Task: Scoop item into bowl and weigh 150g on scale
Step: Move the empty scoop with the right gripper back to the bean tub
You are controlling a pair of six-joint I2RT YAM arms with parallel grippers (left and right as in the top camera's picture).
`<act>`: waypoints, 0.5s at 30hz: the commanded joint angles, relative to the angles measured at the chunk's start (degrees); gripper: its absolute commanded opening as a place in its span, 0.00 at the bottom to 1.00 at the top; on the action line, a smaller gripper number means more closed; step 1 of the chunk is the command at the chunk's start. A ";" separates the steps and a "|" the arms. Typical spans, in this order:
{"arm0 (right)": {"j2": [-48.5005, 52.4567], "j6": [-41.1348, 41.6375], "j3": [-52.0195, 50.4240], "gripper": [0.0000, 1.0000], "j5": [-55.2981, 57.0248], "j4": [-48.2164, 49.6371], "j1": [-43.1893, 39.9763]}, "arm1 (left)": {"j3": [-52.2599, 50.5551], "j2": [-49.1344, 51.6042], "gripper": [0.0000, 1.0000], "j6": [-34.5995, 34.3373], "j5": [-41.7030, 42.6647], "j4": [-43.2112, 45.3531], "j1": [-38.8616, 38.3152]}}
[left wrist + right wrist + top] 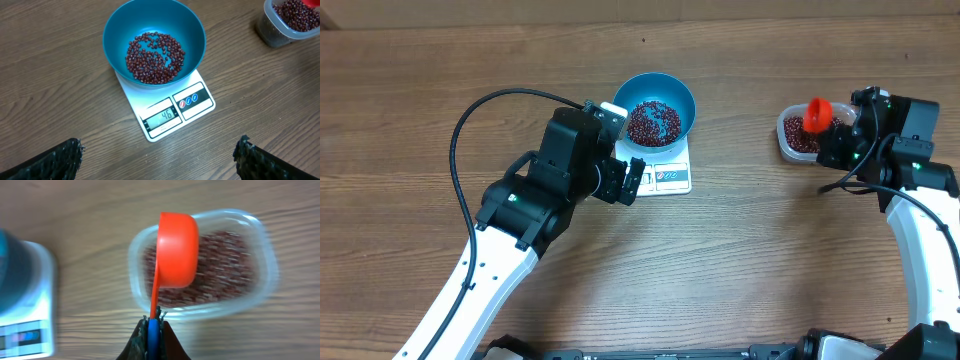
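A blue bowl (659,108) (154,42) stands on the white scale (663,170) (170,110), with a layer of dark red beans (652,123) (154,58) in its bottom. The scale's display reads 46. My left gripper (629,182) (159,157) hovers open just in front of the scale, nothing between its fingers. My right gripper (832,128) (153,325) is shut on the blue-and-orange handle of an orange scoop (816,114) (175,250). The scoop's cup hangs on its side over a clear tub (802,135) (202,265) of beans.
The clear tub (290,22) of beans sits on the wooden table to the right of the scale. The left arm's black cable (490,110) loops over the table at the left.
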 commanded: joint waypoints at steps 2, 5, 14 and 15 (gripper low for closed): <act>-1.22 -4.52 1.33 0.04 13.07 -1.05 -0.07 | 0.31 -0.48 1.00 -0.81 0.57 0.24 0.28; -0.98 -4.50 0.76 0.04 12.61 -1.14 -0.07 | 0.31 -0.48 1.00 -0.81 0.57 0.24 0.28; 2.32 -4.50 -0.13 0.04 8.92 -1.18 -0.07 | 0.31 -0.48 1.00 -0.81 0.57 0.24 0.28; 2.89 -4.52 -0.13 0.04 8.79 -1.22 -0.07 | 0.31 -0.48 1.00 -0.81 0.57 0.24 0.28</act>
